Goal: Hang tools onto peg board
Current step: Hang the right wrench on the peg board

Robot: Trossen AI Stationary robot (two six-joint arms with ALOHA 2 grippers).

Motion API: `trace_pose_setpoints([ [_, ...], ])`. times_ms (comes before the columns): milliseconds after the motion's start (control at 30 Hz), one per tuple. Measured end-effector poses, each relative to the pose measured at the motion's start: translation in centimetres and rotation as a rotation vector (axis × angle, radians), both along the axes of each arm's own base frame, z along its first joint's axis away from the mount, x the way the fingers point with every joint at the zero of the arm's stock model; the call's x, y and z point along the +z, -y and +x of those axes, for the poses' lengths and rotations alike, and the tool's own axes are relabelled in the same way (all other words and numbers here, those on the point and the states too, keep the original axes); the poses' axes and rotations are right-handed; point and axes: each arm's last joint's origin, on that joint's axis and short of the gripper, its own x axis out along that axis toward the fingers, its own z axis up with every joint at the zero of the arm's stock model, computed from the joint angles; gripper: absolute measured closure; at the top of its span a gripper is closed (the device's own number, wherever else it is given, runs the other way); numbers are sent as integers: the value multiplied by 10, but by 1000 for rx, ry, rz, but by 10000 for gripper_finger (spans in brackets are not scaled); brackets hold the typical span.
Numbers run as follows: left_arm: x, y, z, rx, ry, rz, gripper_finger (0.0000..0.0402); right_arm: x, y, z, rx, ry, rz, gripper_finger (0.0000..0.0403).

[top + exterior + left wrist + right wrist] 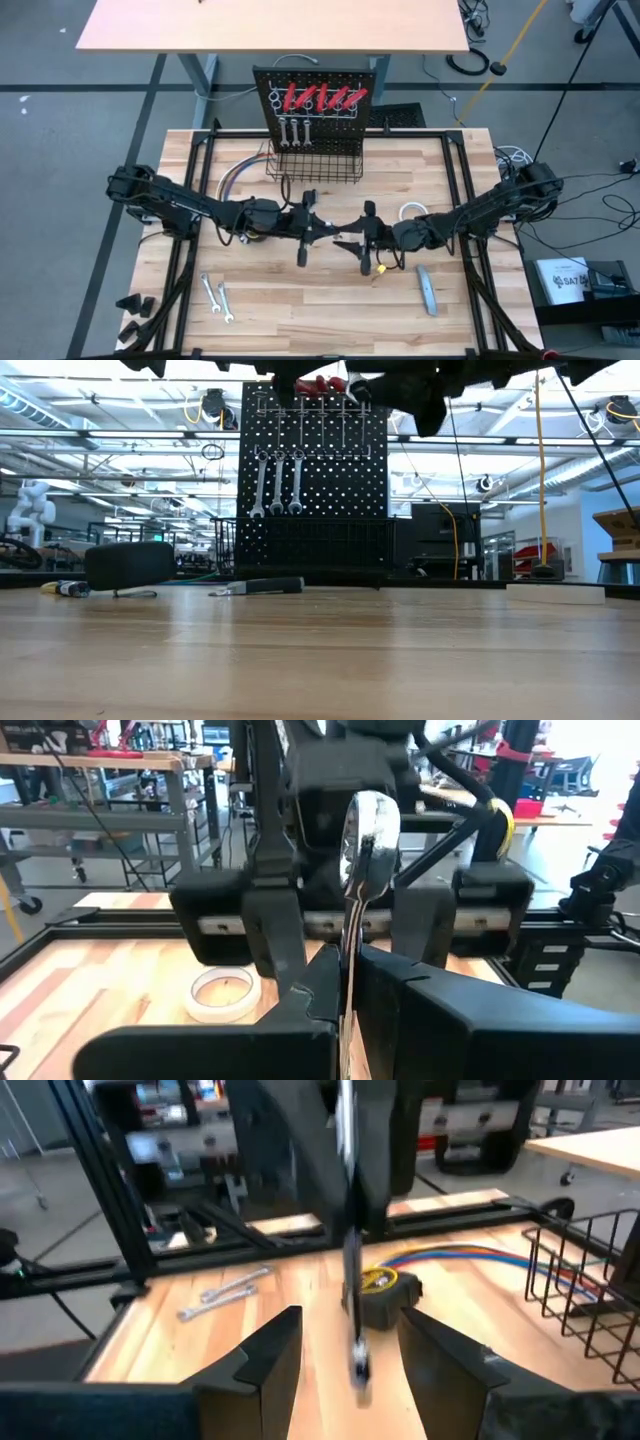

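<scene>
My left gripper (322,229) and right gripper (354,238) face each other above the middle of the table. The left one is shut on a silver wrench (366,840), which shows edge-on. The right gripper (350,1325) is open, and its fingers (278,930) stand on either side of the wrench's free end without visibly touching it. The upright black peg board (320,100) carries red-handled tools (325,97) and three hanging wrenches (277,485) above its wire basket (315,165). My left gripper pinches the wrench's shaft (349,955) between its two fingers, coming level from the table's left, with the fingers across the wrench. The wrench is lifted clear, and its shiny head (371,820) points up. The fingers hide the held end.
Two silver wrenches (215,297) lie near the front left and a grey bar (427,290) near the front right. A white tape roll (412,212) lies beside the right arm. The yellow tape measure (385,1295) and coloured wires (235,175) lie below the left arm.
</scene>
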Motion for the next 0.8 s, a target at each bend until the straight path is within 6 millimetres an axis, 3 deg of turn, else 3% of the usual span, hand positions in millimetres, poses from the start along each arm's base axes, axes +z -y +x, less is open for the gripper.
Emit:
trace_pose_setpoints([
  [300, 0, 0, 0, 1, 1, 2, 389, -1, 3, 1, -17, -13, -29, 251],
  [467, 2, 0, 0, 3, 22, 1, 381, -2, 3, 0, -19, -19, -36, 298],
  [633, 2, 0, 0, 7, 22, 1, 362, -1, 3, 1, -11, -17, -78, 385],
  [800, 1, -1, 0, 34, 15, 5, 357, 1, 3, 1, -15, 0, -80, 396],
])
